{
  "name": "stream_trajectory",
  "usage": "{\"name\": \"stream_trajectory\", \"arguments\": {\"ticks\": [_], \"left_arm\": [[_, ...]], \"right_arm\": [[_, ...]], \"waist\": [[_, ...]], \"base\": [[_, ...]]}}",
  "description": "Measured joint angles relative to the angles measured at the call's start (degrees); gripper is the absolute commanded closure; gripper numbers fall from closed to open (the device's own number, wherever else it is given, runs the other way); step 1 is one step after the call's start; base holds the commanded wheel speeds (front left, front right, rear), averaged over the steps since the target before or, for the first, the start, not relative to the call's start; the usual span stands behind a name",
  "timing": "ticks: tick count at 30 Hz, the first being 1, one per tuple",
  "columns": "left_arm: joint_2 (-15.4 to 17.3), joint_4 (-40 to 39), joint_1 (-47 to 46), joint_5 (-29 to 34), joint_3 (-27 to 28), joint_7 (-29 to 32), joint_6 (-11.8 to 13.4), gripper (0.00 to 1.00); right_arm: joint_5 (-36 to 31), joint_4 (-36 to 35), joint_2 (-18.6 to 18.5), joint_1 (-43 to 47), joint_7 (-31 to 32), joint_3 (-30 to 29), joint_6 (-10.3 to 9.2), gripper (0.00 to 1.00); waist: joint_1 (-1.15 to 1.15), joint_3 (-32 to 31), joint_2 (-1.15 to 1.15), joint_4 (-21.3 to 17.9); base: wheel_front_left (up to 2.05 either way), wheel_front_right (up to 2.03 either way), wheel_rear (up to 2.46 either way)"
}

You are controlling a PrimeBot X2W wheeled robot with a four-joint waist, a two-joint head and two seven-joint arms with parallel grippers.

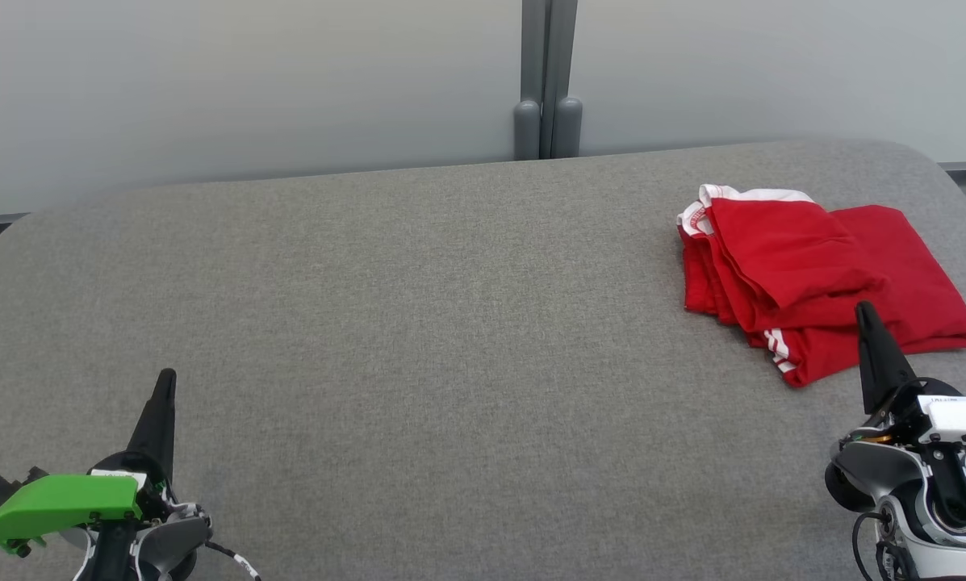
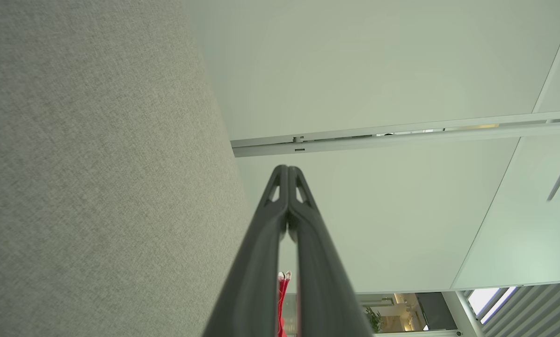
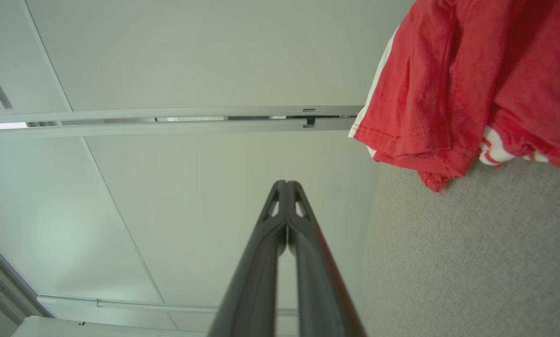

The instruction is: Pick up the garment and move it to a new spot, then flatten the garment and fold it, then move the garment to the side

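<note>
The left fingers [image 1: 158, 420] sit low over the bench's [image 1: 450, 323] near left corner, pointing away, clenched on nothing. The right fingers [image 1: 878, 355], also clenched and empty, point up beside the folded red garment [image 1: 813, 266], which lies by the bench's right edge.

A broad surface [image 1: 450, 323] covered in grey woven cloth spans the head view, its two far corners rounded at about 10 and 2 o'clock. One thing lies directly on it: a red garment [image 1: 813, 274], folded into a compact stack of layers, at about 2 to 3 o'clock near the right-hand edge. White trim shows along the garment's far edge and white stripes at its near corner. Its layers sit unevenly, the upper fold lying over a flatter layer that spreads toward 3 o'clock.
</note>
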Motion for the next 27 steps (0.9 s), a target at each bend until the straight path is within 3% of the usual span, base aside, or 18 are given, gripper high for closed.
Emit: {"name": "stream_trajectory", "arguments": {"ticks": [27], "left_arm": [[0.0,0.0,0.0,0.0,0.0,0.0,0.0,1.0]], "right_arm": [[0.0,-0.2,0.0,0.0,0.0,0.1,0.0,1.0]], "waist": [[0.0,0.0,0.0,0.0]], "base": [[0.0,0.0,0.0]]}}
